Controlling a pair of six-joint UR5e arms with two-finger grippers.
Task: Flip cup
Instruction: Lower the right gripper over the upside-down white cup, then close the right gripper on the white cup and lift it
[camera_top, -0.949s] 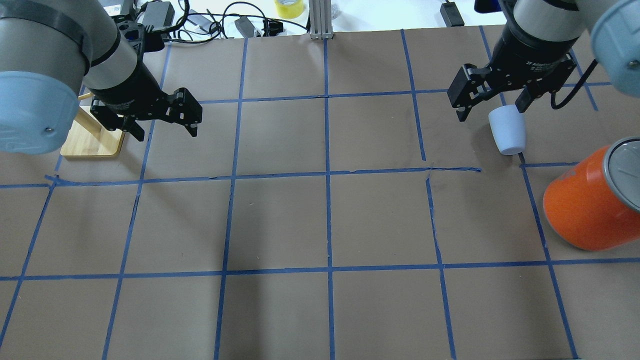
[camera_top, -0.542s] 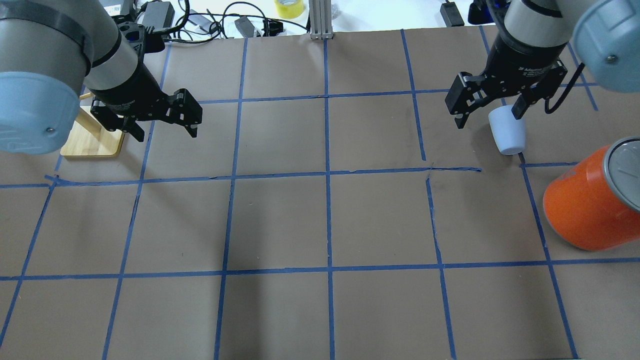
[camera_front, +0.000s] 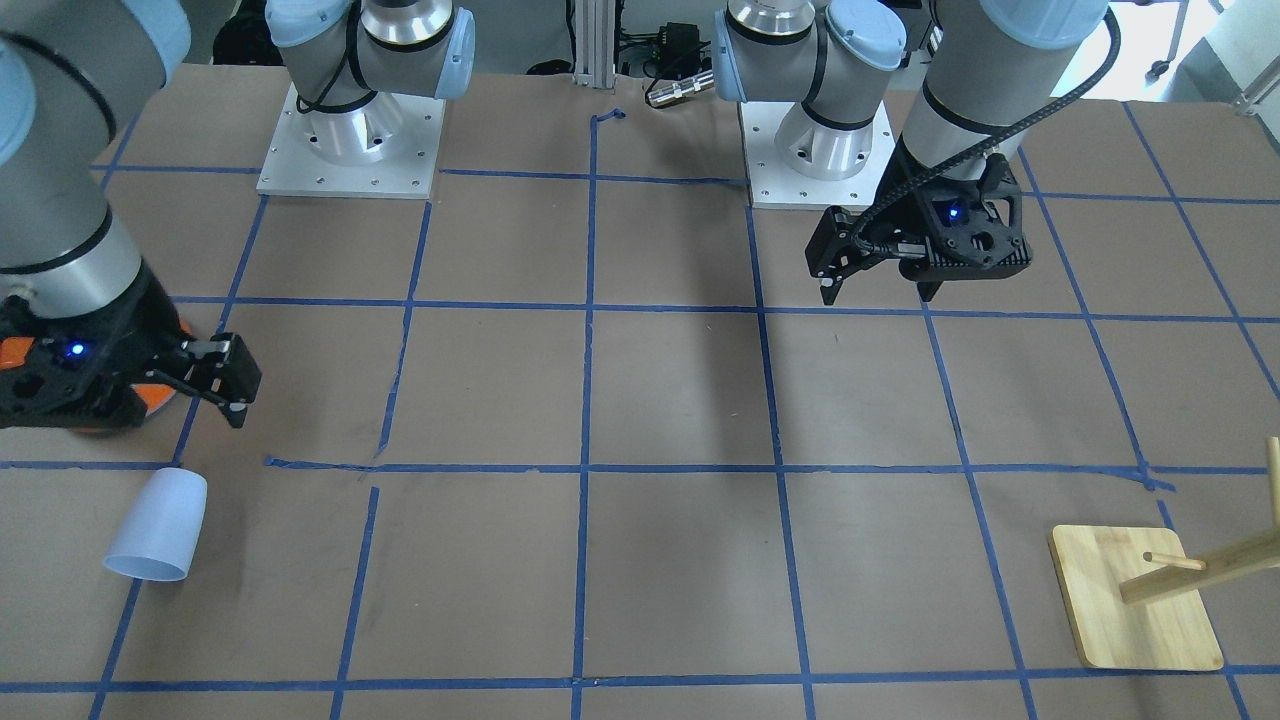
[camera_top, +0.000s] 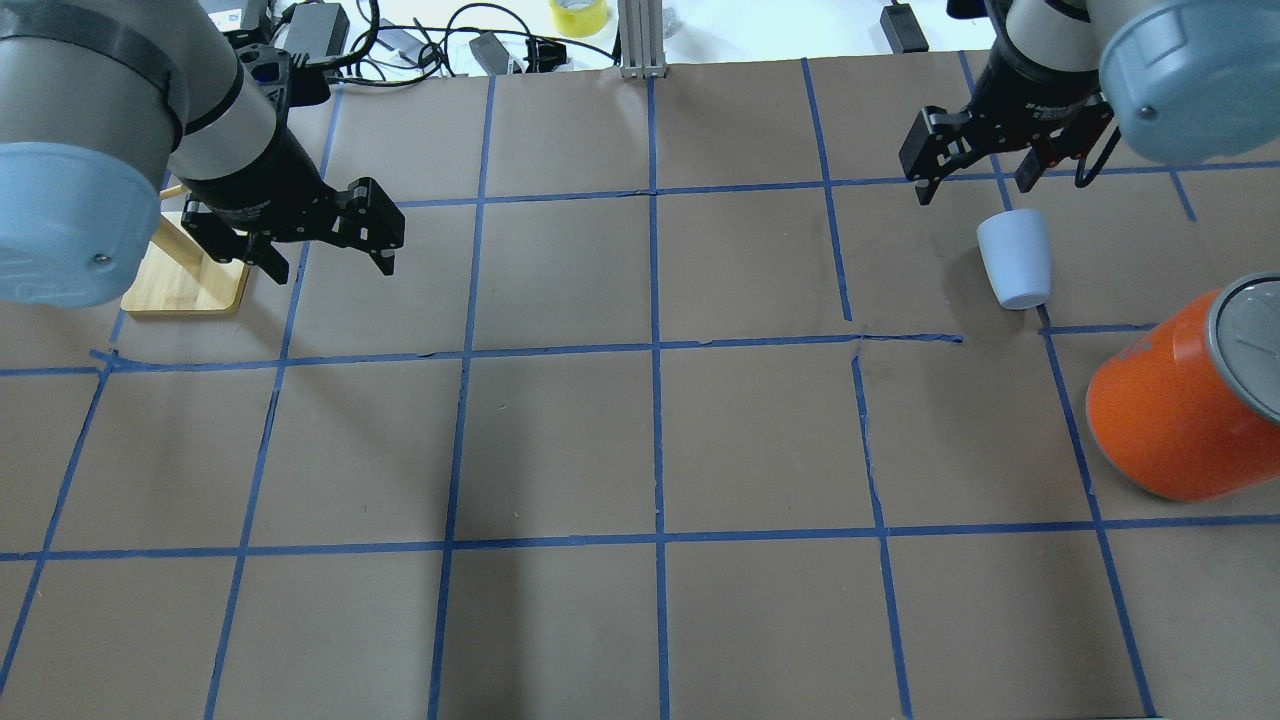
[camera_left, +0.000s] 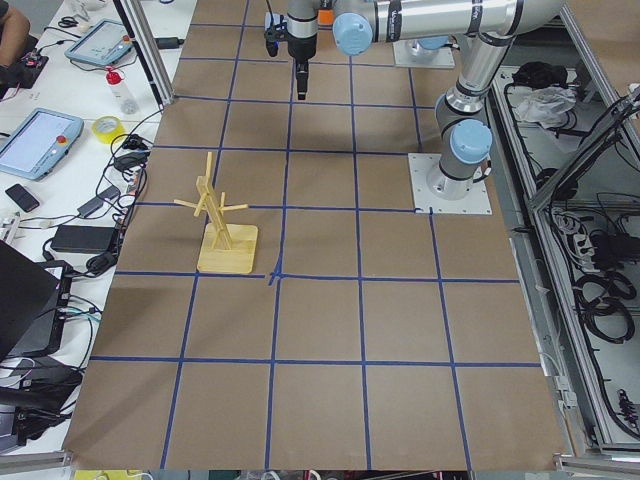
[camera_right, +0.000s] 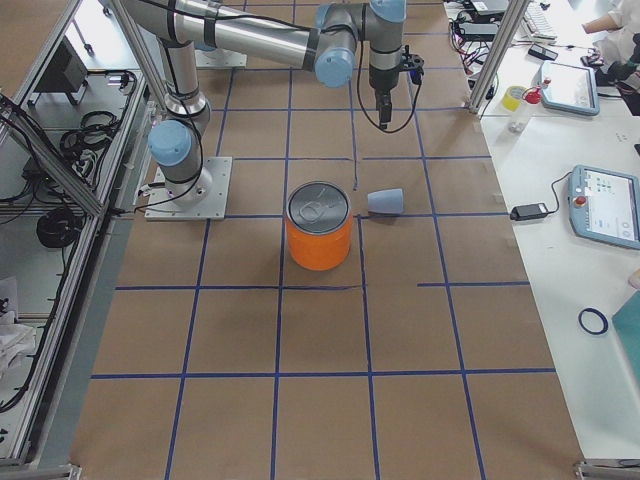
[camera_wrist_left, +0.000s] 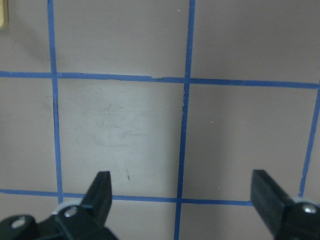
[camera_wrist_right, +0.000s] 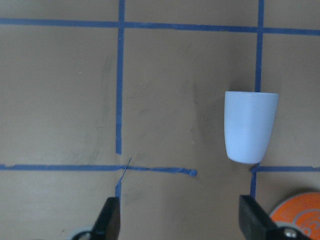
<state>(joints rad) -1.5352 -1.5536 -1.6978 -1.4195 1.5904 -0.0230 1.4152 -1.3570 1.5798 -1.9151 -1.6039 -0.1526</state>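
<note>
The pale lavender-blue cup (camera_top: 1015, 262) lies on its side on the brown paper, its mouth pointing away from the robot. It also shows in the front view (camera_front: 157, 525), the right side view (camera_right: 386, 201) and the right wrist view (camera_wrist_right: 249, 125). My right gripper (camera_top: 975, 185) is open and empty, hanging above the table just short of the cup and clear of it; in its wrist view (camera_wrist_right: 180, 220) the cup lies ahead, toward the right finger. My left gripper (camera_top: 333, 262) is open and empty, far off on the left, as its wrist view (camera_wrist_left: 182, 195) shows.
A large orange can (camera_top: 1170, 420) with a silver lid stands near the cup, on the robot's side of it. A wooden peg stand (camera_top: 185, 275) sits beside the left gripper. Cables and a tape roll (camera_top: 578, 15) lie past the far edge.
My right gripper, which was open farther short of the cup, has moved toward the far edge of the table. The cup has stayed on its side. The left arm has not moved.
</note>
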